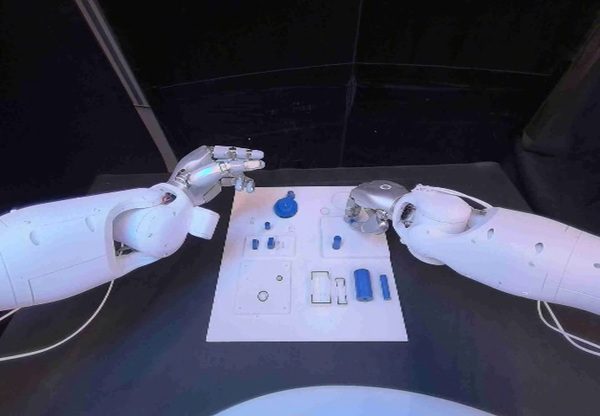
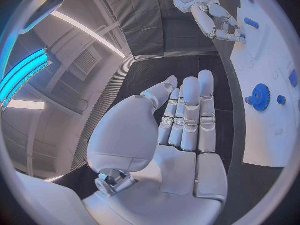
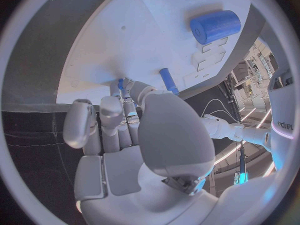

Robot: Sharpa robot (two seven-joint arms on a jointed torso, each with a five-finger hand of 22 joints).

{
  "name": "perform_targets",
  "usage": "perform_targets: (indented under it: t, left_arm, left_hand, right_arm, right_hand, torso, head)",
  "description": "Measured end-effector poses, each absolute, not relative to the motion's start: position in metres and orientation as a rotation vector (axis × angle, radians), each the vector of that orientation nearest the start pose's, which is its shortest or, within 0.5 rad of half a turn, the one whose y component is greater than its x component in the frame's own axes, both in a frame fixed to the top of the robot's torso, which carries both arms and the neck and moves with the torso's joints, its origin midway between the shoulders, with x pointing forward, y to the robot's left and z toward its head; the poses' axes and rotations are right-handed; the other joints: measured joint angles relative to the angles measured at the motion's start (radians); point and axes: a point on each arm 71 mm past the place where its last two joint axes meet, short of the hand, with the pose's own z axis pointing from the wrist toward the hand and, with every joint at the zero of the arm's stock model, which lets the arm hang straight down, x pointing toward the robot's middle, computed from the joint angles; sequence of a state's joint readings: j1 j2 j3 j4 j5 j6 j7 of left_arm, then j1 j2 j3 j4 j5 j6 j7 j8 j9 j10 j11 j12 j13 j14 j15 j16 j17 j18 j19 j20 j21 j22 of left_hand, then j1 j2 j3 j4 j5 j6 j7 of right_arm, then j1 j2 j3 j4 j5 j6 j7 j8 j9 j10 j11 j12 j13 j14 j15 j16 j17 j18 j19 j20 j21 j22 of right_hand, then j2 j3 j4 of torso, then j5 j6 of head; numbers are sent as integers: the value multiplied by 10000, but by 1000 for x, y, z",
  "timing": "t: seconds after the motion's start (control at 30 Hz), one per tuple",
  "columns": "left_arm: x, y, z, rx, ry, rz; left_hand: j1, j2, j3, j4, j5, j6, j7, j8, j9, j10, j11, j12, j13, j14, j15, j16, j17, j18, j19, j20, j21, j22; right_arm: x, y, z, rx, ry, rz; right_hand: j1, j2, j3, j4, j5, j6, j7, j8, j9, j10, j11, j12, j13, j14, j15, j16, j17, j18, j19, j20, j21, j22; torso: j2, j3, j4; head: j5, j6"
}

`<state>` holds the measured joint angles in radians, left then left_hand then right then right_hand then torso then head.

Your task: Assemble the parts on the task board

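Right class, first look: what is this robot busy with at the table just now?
It is working at a white task board carrying small blue parts. The right hand is down on the board's far right area, fingertips at a small blue peg. The left hand hovers open beside the board's far left corner, holding nothing. A blue gear and blue cylinder lie untouched.

Bright light is falling on the task board [image 1: 306, 321], glaring white against dim black surroundings. Fisheye curvature is bending edges in both wrist views; a ceiling strip [image 2: 87, 32] is glowing toward ten o'clock.
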<state>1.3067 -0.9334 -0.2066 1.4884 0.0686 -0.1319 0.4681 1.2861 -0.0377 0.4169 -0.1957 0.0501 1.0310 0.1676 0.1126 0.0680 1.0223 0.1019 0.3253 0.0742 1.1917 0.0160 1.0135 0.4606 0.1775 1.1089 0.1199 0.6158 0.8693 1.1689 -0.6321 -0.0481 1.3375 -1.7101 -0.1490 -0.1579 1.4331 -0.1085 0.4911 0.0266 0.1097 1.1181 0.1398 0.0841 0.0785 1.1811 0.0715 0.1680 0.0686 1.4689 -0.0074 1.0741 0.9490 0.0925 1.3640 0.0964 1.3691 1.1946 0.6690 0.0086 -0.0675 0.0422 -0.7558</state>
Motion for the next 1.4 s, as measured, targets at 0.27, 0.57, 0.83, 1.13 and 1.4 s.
perform_targets:
  t: [0.27, 0.57, 0.83, 1.13, 1.4]
  left_arm:
    - [488, 262, -183, -11015, 14410, -15905]
    - [488, 265, -183, -11055, 14386, -15838]
    - [488, 267, -183, -11082, 14396, -15802]
    - [487, 267, -184, -11103, 14422, -15797]
    - [488, 265, -184, -11097, 14458, -15826]
  left_hand:
    - [0, 0, 0, 0, 0, 0, 0, 0, 1, 0, 0, 0, 0, 0, 0, 0, 1, 0, 0, 0, 0, -7]
    - [1, 0, 0, 0, 0, 0, 0, 0, 2, 0, 0, 0, -4, -53, 53, -40, -36, -1, 0, 0, -71, -33]
    - [1, 1, 0, 0, 0, 0, 0, 0, 2, 0, 0, 4, -10, -52, 53, -39, -52, 0, 0, 0, -71, -41]
    - [1, 1, 0, 0, 0, 0, 0, 0, 3, -1, 0, 39, -10, -52, 53, -39, -68, -1, 0, 0, -71, -53]
    - [1, 1, 0, 0, 0, 0, 0, 0, -6, -39, 38, 39, -9, -52, 54, -90, -89, -1, -33, 33, -71, -66]
  right_arm:
    - [505, -142, -222, -4474, 17500, 4699]
    - [493, -154, -217, -4128, 16957, 5035]
    - [477, -156, -201, -3533, 15977, 6066]
    - [465, -155, -191, -3192, 15542, 6702]
    - [454, -128, -184, -3122, 15366, 7739]
  right_hand:
    - [11, 11, 0, 0, -3, -2, 2, -1, -2, 0, -1, 0, -10, 0, 0, 0, -1, 2, 0, 0, 0, -1]
    - [-67, 119, 338, -340, -144, 34, 38, -1, -2, 110, 0, -190, -49, -1, 0, 177, 72, 2, 35, -35, 116, 132]
    - [-40, 144, 401, -402, -153, 33, 38, -40, -13, 111, -2, -194, -40, -1, 0, 232, 94, 3, 35, -35, 116, 144]
    - [-39, 144, 470, -472, -85, 33, 38, -40, -13, 109, -1, -231, -36, -1, 1, 232, 99, 3, 34, -35, 134, 166]
    - [-39, 143, 507, -510, -27, 33, 38, -80, -14, 143, 37, -270, -37, -1, 1, 271, 115, 3, 34, -35, 154, 182]
  torso:
    - [-5, 0, 0]
    - [-9, -1, 0]
    - [-16, -12, 0]
    - [-16, -13, 0]
    - [-6, -16, 0]
  head:
    - [4, -1]
    - [29, 27]
    - [29, 58]
    - [39, 93]
    - [184, 108]
